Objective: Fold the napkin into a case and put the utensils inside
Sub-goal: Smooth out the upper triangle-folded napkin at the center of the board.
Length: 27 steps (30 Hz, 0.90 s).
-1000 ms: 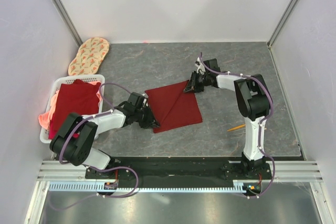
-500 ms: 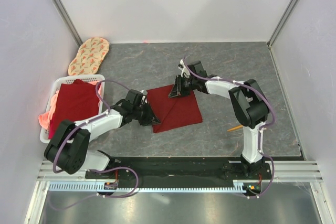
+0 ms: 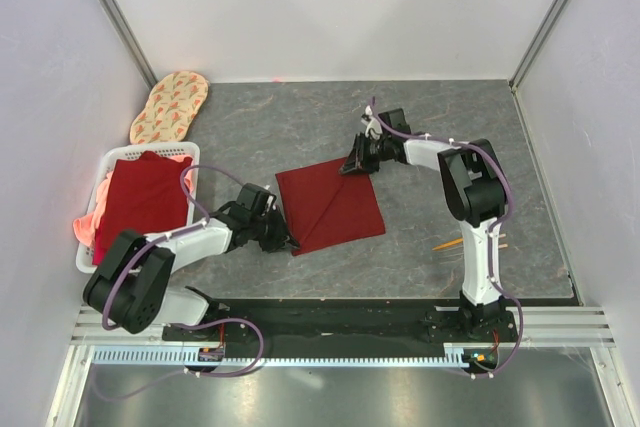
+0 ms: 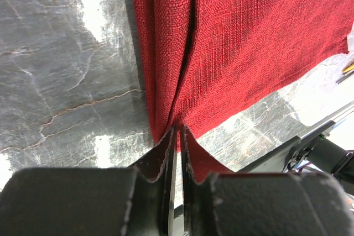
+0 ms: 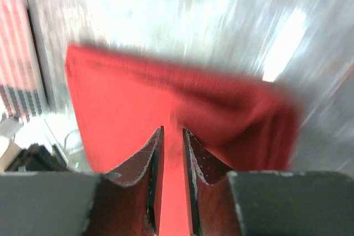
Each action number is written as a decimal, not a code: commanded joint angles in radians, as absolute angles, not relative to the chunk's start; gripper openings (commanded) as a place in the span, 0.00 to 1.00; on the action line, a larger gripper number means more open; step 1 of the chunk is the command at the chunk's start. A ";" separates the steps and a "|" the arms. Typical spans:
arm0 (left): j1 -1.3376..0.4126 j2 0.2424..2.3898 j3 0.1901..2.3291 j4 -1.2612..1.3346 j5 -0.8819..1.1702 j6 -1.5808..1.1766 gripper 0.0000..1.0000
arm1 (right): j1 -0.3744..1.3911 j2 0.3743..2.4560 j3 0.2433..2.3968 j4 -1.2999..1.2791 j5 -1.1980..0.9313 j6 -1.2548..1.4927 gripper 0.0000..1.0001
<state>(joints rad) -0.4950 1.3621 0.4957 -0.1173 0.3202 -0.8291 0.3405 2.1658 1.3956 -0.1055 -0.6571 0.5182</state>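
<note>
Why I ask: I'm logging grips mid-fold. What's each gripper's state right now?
Left gripper: closed, pinching a corner of the maroon napkin.
Right gripper: jaws narrowly apart over the napkin; the view is blurred, so a grip cannot be told.

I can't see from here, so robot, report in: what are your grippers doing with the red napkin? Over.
Left gripper pinching napkin near corner. Right gripper at far corner, grip unclear. Nothing blocking; utensil aside.

Grey marbled tabletop (image 3: 300, 117) in a white booth.
White wall panels (image 3: 330, 7) on 3 sides, metal corner posts (image 3: 110, 17), alu rail (image 3: 330, 332) at near edge; even overhead light.
</note>
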 commanded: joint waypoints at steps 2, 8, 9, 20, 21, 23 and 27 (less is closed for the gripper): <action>-0.494 1.315 0.492 -0.159 0.313 -0.811 0.16 | 0.296 2.227 1.564 -0.201 -0.647 0.440 0.28; -0.488 1.215 0.618 -0.233 0.342 -0.804 0.32 | 0.295 2.125 1.574 -0.316 -0.559 0.397 0.37; -0.480 1.207 0.636 -0.256 0.341 -0.799 0.34 | 0.295 2.082 1.565 -0.337 -0.533 0.388 0.39; -0.359 1.393 0.856 -0.216 0.388 -0.735 0.32 | 0.520 1.740 1.144 -0.356 -0.230 0.431 0.58; -0.359 1.411 0.867 -0.210 0.387 -0.736 0.31 | 0.556 1.715 1.103 -0.324 -0.238 0.454 0.58; -0.357 1.411 0.868 -0.190 0.370 -0.749 0.32 | 0.586 1.697 0.995 -0.225 -0.245 0.500 0.54; -0.354 1.393 0.874 -0.190 0.359 -0.758 0.34 | 0.603 1.677 0.896 -0.179 -0.189 0.488 0.48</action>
